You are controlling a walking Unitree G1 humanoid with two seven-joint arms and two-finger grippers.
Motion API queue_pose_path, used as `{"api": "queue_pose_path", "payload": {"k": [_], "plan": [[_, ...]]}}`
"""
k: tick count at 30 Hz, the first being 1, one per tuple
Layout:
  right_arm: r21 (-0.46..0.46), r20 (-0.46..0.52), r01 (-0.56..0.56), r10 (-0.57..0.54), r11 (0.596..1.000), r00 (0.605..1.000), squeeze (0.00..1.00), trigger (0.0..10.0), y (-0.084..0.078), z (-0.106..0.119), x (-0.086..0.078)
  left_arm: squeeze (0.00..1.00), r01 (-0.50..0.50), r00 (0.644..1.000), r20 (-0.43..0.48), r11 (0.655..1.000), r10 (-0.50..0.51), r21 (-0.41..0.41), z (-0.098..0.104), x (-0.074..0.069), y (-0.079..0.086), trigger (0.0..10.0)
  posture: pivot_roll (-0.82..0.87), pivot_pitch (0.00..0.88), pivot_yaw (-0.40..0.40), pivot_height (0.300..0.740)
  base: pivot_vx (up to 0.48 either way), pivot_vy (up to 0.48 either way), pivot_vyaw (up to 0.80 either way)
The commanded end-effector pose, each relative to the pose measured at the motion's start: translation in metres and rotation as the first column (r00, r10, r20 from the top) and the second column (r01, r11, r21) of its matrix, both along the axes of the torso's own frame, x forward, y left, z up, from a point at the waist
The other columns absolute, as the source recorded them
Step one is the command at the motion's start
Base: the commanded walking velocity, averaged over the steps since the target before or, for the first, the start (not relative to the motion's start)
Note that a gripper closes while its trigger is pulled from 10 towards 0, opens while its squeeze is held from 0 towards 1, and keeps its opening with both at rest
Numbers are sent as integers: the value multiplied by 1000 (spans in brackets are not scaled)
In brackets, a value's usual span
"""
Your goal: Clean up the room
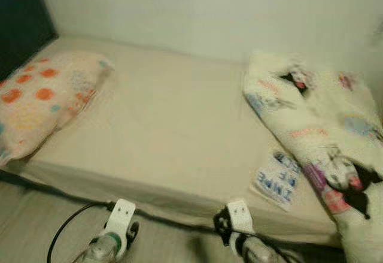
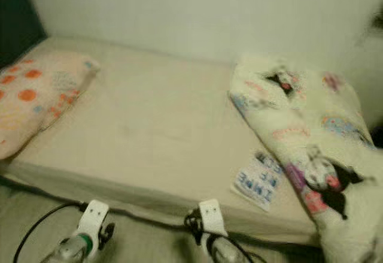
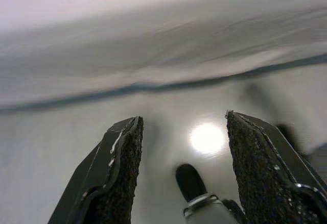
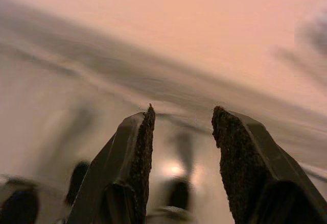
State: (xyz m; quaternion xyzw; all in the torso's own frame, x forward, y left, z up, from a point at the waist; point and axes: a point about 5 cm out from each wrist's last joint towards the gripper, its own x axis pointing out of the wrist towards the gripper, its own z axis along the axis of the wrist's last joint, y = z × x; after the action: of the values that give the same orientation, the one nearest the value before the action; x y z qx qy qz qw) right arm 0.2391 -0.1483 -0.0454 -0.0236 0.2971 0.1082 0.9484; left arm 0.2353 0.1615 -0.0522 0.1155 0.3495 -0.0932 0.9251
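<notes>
My left end effector [image 3: 181,170] has its two black fingers [image 3: 115,175] spread apart with nothing between them, pointing down over the pale floor [image 3: 61,147] near the bed's edge; a bright glare spot lies on the floor between them. My right end effector [image 4: 181,157] is also spread and empty, hanging low over the same floor, though that view is smeared by motion. From the head I see both wrists low at the near edge, the left arm [image 1: 116,230] with a black cable [image 1: 66,227] looping out to its left, the right arm [image 1: 239,230] just beside it on the right. Beyond them is the bed [image 1: 167,125] with a beige sheet, running to the far wall [image 1: 209,11]. A pillow [image 1: 42,98] with orange dots lies at the bed's left end. A white cartoon-print blanket [image 1: 317,137] is bunched along the right side, and a small paper [image 1: 276,179] with blue letters lies flat on the sheet just beside it, near the front edge.
</notes>
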Motion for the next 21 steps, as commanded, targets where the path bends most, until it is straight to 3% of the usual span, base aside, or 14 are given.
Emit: {"api": "queue_pose_path", "payload": {"k": [1, 13, 21], "plan": [[19, -32, -1, 2, 1000, 1000, 0, 10000, 7, -5, -7, 0, 4, 1000, -16, 1000, -4, 19, -2, -4, 6, 10000, -32, 0, 38, 740, 0, -311, -744], [16, -32, -4, 5, 1000, 999, 0, 10000, 7, -6, -7, 0, 11, 1000, -17, 1000, -10, 22, -3, -4, 5, 10000, -31, 0, 38, 740, 0, -307, -731], [12, -29, -12, 12, 1000, 1000, 0, 10000, 7, -5, -7, 0, 7, 1000, -17, 1000, -6, 21, -3, -5, 5, 10000, -29, 0, 38, 740, 0, -74, -108]]}}
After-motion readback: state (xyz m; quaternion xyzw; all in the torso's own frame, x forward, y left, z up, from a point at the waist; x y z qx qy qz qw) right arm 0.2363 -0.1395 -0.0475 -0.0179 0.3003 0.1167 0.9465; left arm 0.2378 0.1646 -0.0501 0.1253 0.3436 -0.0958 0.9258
